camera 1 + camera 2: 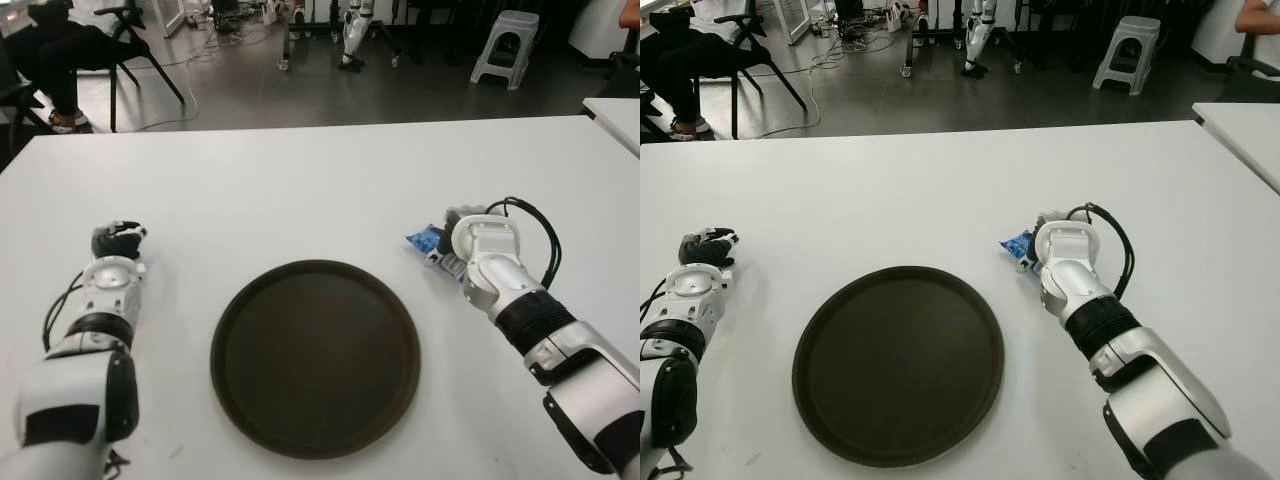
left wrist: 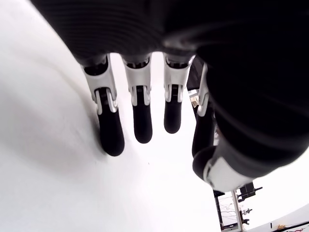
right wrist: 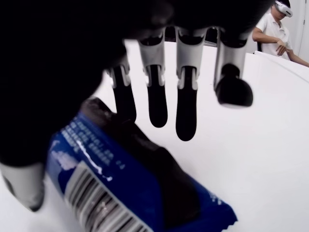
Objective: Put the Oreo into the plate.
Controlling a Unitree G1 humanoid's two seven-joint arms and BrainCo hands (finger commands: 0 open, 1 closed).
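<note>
While the right hand (image 1: 470, 240) hovers over the Oreo (image 3: 135, 188), its fingers (image 3: 186, 113) spread wide.

Nothing here reads clearly: the blue Oreo packet (image 3: 120, 179) under the right hand (image 3: 159, 96) carries white print and a barcode, neither legible.

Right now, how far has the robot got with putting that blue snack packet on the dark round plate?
Nothing is delivered yet: the dark round plate holds nothing. The right hand is over the blue Oreo packet on the white table, right of the plate, fingers extended, not closed on it. Gripping, lifting and placing remain. The left hand shows left of the plate, open.
</note>
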